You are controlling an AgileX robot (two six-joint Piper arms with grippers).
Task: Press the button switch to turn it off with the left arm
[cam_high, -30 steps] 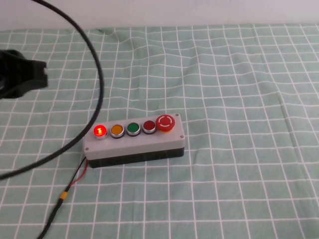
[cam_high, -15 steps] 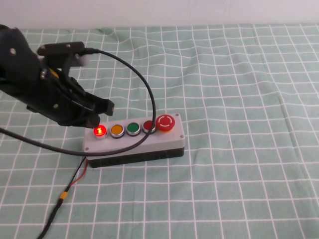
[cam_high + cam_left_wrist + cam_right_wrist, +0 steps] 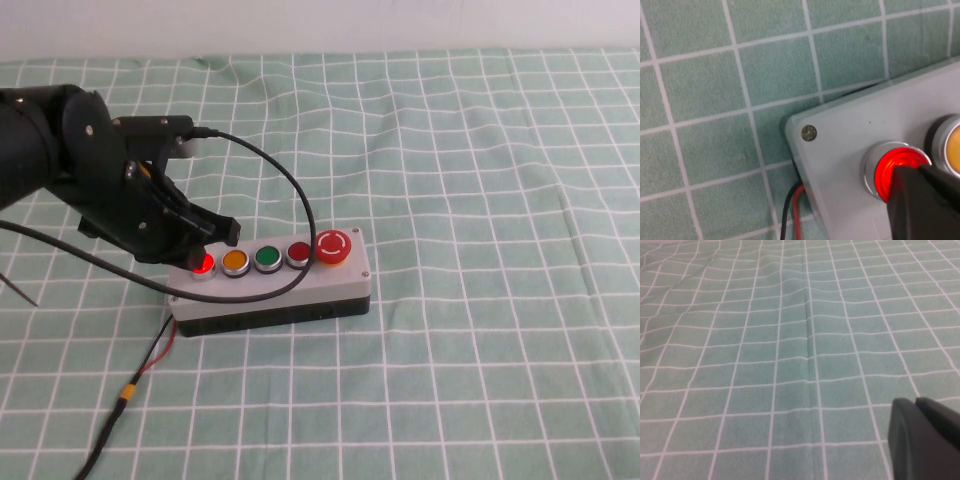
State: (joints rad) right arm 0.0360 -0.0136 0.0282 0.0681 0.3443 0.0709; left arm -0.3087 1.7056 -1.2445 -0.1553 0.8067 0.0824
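The button switch (image 3: 204,265) glows bright red at the left end of the grey five-button box (image 3: 330,282). The left arm (image 3: 90,180), black and bulky with a thick black cable, reaches in from the left. My left gripper (image 3: 199,250) is shut, with its tip right at the glowing button. In the left wrist view the black fingers (image 3: 925,205) cover part of the lit button switch (image 3: 890,167). My right gripper (image 3: 916,403) is shut and empty above bare cloth; it is out of the high view.
On the box, past the lit button, sit a yellow (image 3: 235,261), a green (image 3: 266,258) and a dark red button (image 3: 298,253), then a large red mushroom button (image 3: 333,246). Red and black wires (image 3: 150,365) run off its left end. A green checked cloth (image 3: 480,180) covers the table.
The left arm has swung in from the left edge and come down onto the lit end button. Its cable now drapes over the box. The button still glows red.
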